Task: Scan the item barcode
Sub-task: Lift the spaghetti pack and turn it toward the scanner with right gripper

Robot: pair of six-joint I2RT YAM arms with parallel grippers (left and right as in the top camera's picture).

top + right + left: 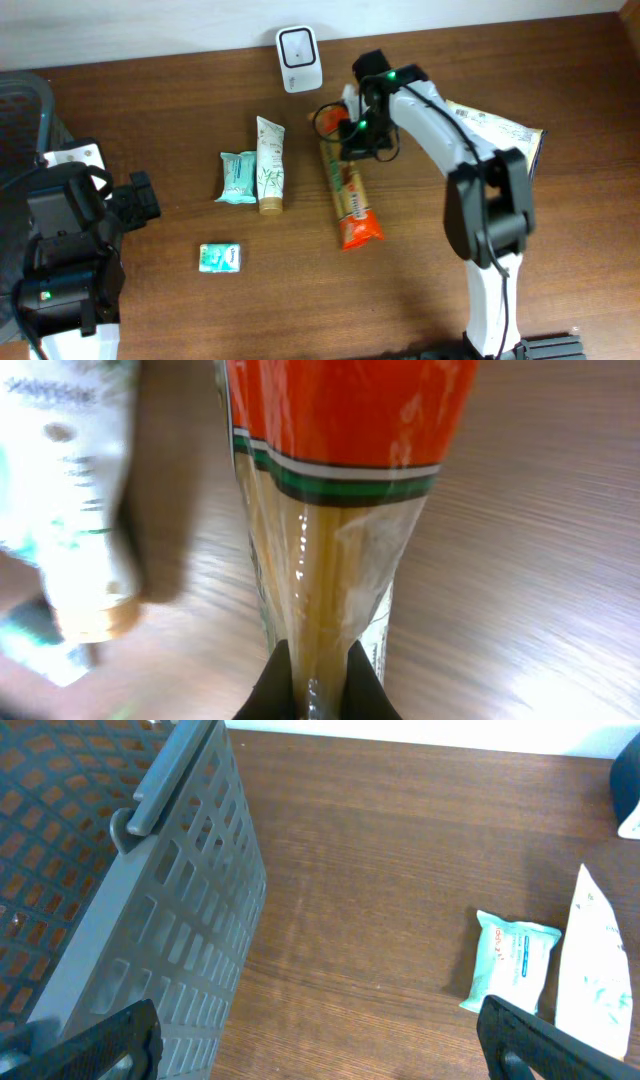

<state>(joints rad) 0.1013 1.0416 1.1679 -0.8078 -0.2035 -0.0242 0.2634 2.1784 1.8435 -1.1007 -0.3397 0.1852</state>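
1. Dark wood table (420,290) under a pale wall, with goods spread across its middle.
2. Nearest, on the left: left fingers (100,1042) spread wide and holding nothing, beside a grey mesh basket (150,890).
3. Small teal packet (221,257) lies alone on the near side of the group.
4. Beyond it, a wipes pack (237,177) and a white tube (269,164) lie side by side. Print on both is too small or blurred to read.
5. Pasta packet (352,200) is held up off the table just right of the tube, running near to far. It is long and narrow: clear film over pale strands, orange ends, a white and green band. Lettering runs along it but is not legible.
6. Right fingers (272,682) are closed on the packet's clear part, toward its far end, pinching film and strands.
7. Handling, my judgement: light, stiff lengthwise, strands brittle, film slick. Held near one end, the free end may sag or swing, and a hold nearer the middle would balance better. Squeeze gently.
8. Crumpled printed bag (500,130) sits to the right, partly behind the arm. Text unreadable.
9. Farthest: white scanner (298,46) upright by the wall, near the packet's far end, not touching it.
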